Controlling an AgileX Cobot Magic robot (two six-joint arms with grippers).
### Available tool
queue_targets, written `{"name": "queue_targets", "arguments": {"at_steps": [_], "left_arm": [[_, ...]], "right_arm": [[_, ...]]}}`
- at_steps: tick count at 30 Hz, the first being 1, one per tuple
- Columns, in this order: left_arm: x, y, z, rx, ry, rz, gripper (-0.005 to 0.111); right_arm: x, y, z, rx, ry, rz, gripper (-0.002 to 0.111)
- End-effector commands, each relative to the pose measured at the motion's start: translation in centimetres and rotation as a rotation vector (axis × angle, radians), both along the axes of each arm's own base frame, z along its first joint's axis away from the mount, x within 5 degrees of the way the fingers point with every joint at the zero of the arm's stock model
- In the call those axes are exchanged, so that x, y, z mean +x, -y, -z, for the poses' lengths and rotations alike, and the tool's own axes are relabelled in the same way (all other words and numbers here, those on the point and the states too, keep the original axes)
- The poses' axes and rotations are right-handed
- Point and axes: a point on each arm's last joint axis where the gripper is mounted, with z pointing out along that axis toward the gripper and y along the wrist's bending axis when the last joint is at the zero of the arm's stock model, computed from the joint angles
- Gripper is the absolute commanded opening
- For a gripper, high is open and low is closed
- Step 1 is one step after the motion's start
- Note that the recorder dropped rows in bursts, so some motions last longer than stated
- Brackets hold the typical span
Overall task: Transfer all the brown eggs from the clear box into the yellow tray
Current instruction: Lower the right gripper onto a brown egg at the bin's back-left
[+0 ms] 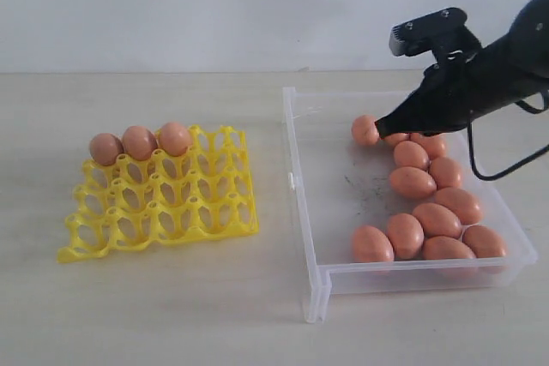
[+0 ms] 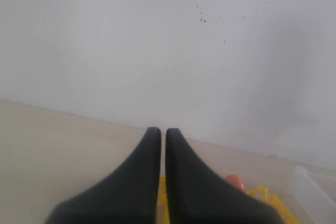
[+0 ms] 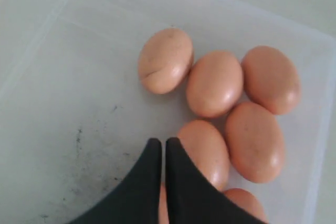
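The right hand (image 1: 378,129), tips pressed together and holding nothing, is hanging over the brown eggs (image 1: 412,182) along the clear box's (image 1: 294,179) 12 o'clock side, so it is needing to open wide before lowering softly around one.

Bright, even, soft light; faint shadows; wrist views slightly blurred.

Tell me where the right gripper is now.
Exterior view, right side: the right gripper is shut over the clear box, tip near its far-left brown egg.

Pale beige tabletop (image 1: 171,315); plain white wall (image 1: 171,6) behind
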Motion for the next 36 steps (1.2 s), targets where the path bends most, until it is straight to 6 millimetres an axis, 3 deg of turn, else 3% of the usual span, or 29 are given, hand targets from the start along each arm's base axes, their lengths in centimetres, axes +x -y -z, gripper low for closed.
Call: {"name": "queue_targets", "arguments": {"at_steps": [1, 7, 12, 14, 18, 20, 28, 36], "left_arm": [[0.0, 0.0, -0.1, 0.006, 0.005, 0.004, 0.004], [0.0, 0.0, -0.1, 0.006, 0.005, 0.004, 0.004], [0.0, 0.0, -0.1, 0.006, 0.005, 0.004, 0.004], [0.0, 0.0, -0.1, 0.006, 0.005, 0.004, 0.004], [0.0, 0.0, -0.1, 0.006, 0.005, 0.004, 0.004], [0.0, 0.0, -0.1, 0.006, 0.005, 0.004, 0.004], [0.0, 0.0, -0.1, 0.006, 0.005, 0.004, 0.004], [0.0, 0.0, -0.1, 0.006, 0.005, 0.004, 0.004]], "right_arm": [[3.2, -1.3, 0.2, 0.069, -0.162, -0.014, 0.0], [7.2, -2.7, -1.3, 0.124, -0.25, 0.004, 0.0], [9.2, -2.1, -2.1, -0.022, -0.294, 0.029, 0.005], [9.5, -2.0, -1.6, -0.062, -0.346, 0.022, 0.017], [10.2, -2.5, -0.6, -0.027, -0.379, 0.048, 0.059], [10.5, -2.8, 0.2, -0.004, -0.38, 0.069, 0.07], [10.9, -4.8, 1.9, -0.034, -0.333, -0.014, 0.053], [11.2, -5.2, 3.3, -0.079, -0.32, 0.018, 0.053]]}}
